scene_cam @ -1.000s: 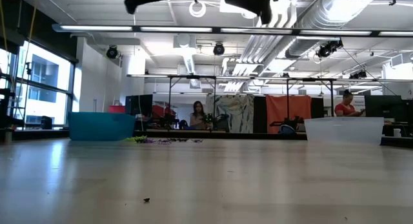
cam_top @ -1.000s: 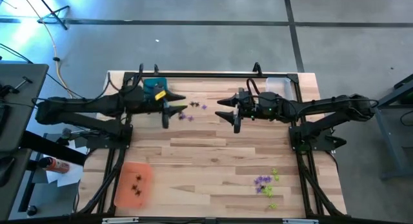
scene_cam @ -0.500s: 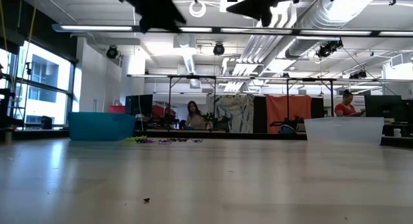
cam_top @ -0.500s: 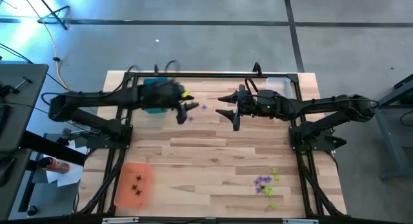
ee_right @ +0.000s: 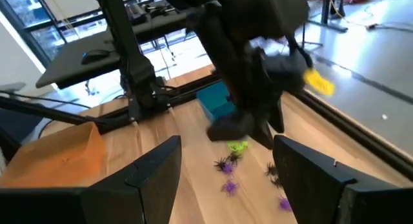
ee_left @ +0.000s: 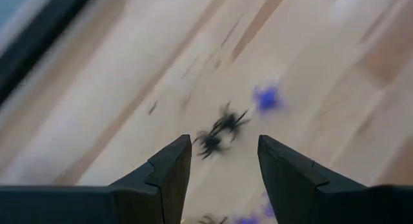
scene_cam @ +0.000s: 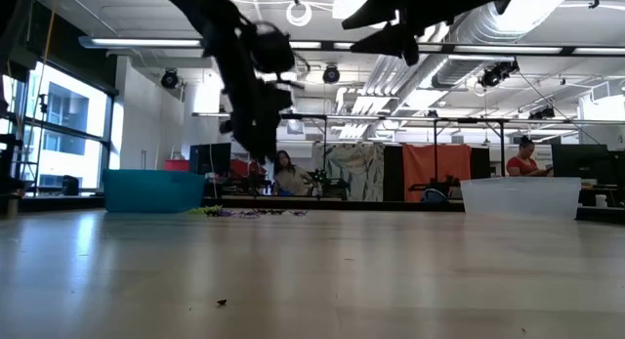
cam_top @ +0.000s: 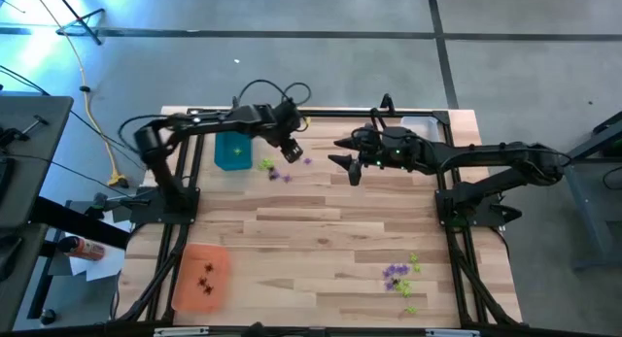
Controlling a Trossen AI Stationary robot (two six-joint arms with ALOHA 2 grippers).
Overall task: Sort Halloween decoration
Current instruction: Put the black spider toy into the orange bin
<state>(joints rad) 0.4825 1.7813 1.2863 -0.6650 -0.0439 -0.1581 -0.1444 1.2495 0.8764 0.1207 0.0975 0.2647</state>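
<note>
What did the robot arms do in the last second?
The left gripper swung away from the teal tray toward the far edge and came down over the small pile of trinkets, open, holding nothing. The right gripper barely shifted and stayed open. The orange tray, clear tray and the near pile stayed put.

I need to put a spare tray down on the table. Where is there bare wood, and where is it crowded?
The wide middle strip between the orange tray and the near-right trinket cluster is bare. The far edge is crowded: teal tray, loose trinkets, clear tray, with the open left claw and open right claw there.
</note>
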